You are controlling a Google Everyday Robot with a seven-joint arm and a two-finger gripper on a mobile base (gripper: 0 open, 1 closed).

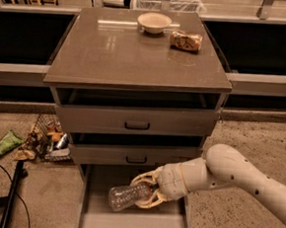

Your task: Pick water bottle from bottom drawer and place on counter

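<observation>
The clear ribbed water bottle (125, 196) lies sideways in my gripper (146, 190), held above the grey floor of the open bottom drawer (132, 224). The gripper's pale fingers (145, 176) are closed around the bottle's right end. My white arm (237, 175) reaches in from the right, in front of the cabinet. The glossy grey-brown counter (113, 54) is above, at the top of the cabinet.
A cream bowl (154, 22) and a tan packaged snack (186, 40) sit at the counter's back. The two upper drawers (137, 120) are slightly open. A wire basket of clutter (47, 139) and a green item (6, 142) lie on the floor at left. A black pole (8, 199) stands bottom left.
</observation>
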